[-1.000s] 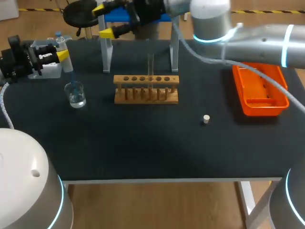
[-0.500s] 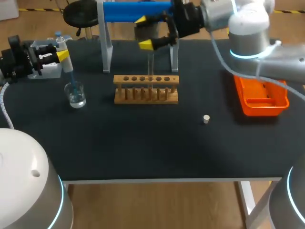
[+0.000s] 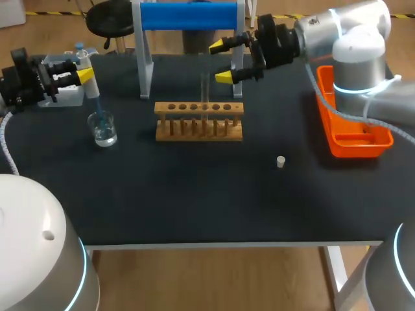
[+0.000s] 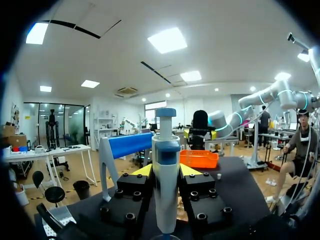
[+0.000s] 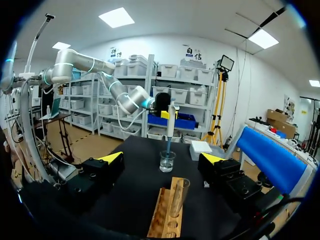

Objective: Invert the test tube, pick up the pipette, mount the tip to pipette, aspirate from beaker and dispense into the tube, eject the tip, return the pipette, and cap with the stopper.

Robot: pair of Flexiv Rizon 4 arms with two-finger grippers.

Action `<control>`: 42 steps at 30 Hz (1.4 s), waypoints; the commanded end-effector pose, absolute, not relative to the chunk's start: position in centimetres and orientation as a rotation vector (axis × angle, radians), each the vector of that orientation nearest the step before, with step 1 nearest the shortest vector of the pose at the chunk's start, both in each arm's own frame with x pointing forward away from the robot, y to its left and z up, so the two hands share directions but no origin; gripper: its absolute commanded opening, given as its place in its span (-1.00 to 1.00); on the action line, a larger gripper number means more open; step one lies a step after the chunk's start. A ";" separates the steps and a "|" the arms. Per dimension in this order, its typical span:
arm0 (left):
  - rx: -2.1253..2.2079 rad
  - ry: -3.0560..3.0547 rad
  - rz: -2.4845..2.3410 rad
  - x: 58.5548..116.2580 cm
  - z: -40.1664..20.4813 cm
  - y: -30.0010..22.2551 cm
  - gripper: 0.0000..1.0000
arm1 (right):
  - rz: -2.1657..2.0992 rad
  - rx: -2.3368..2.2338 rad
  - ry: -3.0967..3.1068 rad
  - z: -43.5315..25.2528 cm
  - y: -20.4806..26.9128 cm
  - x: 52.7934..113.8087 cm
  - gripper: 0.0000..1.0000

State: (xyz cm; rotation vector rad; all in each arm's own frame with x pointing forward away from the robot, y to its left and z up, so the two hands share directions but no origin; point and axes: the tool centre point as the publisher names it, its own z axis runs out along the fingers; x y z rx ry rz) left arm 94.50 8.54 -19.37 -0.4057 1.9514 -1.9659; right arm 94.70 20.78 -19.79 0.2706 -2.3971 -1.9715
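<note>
Two end effectors, listed by view. Head view: left end effector (image 3: 79, 73) closed on the pipette (image 3: 89, 83), held upright at the table's (image 3: 194, 194) left edge, its blue tip reaching down into the beaker (image 3: 102, 127) of clear liquid; right end effector (image 3: 225, 61) spread wide, empty, just behind the wooden rack (image 3: 199, 121), where the test tube (image 3: 205, 91) stands upright, mouth up; stopper (image 3: 280, 161) loose on the table, well apart from the rack; orange tray (image 3: 353, 129) at right. Left wrist view: end effector (image 4: 166, 172) clamped on the pipette (image 4: 166, 195) barrel from both sides, plunger above. Right wrist view: end effector (image 5: 162, 159) wide open, test tube (image 5: 180, 194) ahead and between the fingers, untouched, beaker (image 5: 167, 161) and pipette (image 5: 170, 120) beyond. Handling, by judgement: tube is thin glass, light, slippery, fragile; take it gently on the bare wall above the rack. Pipette is rigid, light plastic; mid-barrel hold suits it. Stopper is small and light; pinch its sides.
</note>
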 end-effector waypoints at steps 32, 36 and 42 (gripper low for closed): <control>-0.406 1.955 -1.966 94.5 -19.3 8.6 -1.00 | -1.856 0.178 -2.512 -28.4 23.8 97.8 1.00; -0.406 1.955 -1.966 94.5 -19.3 8.6 -1.00 | -1.823 0.166 -2.562 -28.8 24.7 98.0 1.00; -0.406 1.955 -1.966 94.5 -19.3 8.6 -1.00 | -1.793 0.142 -2.625 -28.8 25.4 98.3 1.00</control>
